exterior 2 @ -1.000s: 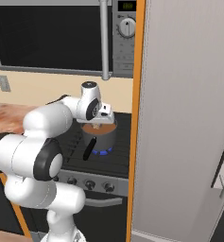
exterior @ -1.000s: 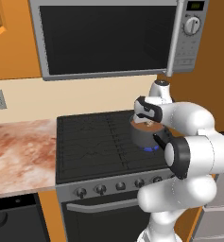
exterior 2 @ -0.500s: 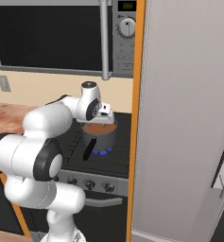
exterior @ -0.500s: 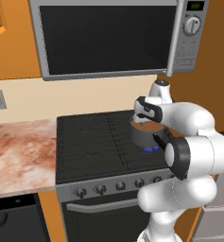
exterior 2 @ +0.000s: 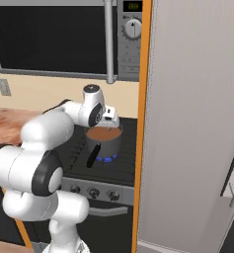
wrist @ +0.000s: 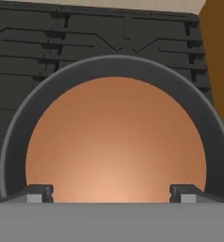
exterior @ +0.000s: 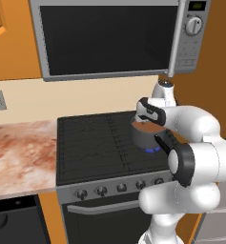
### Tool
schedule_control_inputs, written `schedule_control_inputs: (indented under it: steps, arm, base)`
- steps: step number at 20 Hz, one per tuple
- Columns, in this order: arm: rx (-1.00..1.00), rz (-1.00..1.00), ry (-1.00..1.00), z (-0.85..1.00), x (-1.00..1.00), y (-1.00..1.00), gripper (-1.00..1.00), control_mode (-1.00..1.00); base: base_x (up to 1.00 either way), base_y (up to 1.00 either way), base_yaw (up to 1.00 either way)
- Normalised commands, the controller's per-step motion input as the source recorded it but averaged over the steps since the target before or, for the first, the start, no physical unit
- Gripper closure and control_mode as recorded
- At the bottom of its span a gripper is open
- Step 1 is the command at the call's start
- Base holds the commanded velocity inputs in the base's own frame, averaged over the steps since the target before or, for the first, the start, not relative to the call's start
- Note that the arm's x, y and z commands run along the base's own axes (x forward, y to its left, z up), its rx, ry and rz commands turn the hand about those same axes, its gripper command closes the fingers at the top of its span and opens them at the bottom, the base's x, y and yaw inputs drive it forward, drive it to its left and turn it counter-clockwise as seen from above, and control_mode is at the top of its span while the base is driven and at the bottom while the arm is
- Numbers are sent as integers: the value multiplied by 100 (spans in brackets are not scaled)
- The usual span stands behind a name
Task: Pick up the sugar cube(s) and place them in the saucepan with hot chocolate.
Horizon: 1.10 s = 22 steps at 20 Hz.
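Little has shifted in the base views since the earlier frames: arm, pan and stove sit as they did, the hand poised over the pan as before. What has changed is at the gripper [wrist: 111, 193], whose two dark fingertips [wrist: 37, 193] now stand wide apart at the bottom of the hand view, one at each side of the pan's opening, with nothing between them; the jaws are spread and empty. Directly beneath lies the saucepan [wrist: 19, 127], its grey rim ringing a smooth brown surface of hot chocolate [wrist: 116, 142]. No sugar cube is visible on that surface, between the fingers, or on the black stove top [exterior: 90, 143] around the pan; it may have sunk into the liquid, but I cannot tell. From the right base view the saucepan [exterior 2: 104, 141] rests on the rear right burner with a blue flame at its base, its black handle [exterior 2: 93, 157] pointing toward the stove front, and the hand hovers just above the rim. My reading: the drop is likely made and, if only one cube was called for, the task is at or near its end. Next move would be a straight lift clear of the rim, avoiding a knock against pan or handle.
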Motion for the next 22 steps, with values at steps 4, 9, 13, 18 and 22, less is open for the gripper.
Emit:
schedule_control_inputs:
  steps: [4,9,13,18,22]
  arm:
    - [0,0,-9,19,-53,-22,-100,-100]
    - [1,0,-7,11,-34,-10,-100,-100]
    - [2,0,-8,19,-26,0,-100,-100]
    - [3,0,-13,27,-34,0,-100,-100]
    - [3,0,-18,24,-39,0,-100,-100]
  base:
    - [0,0,0]
    - [0,0,0]
    - [0,0,0]
    - [0,0,0]
    - [0,0,0]
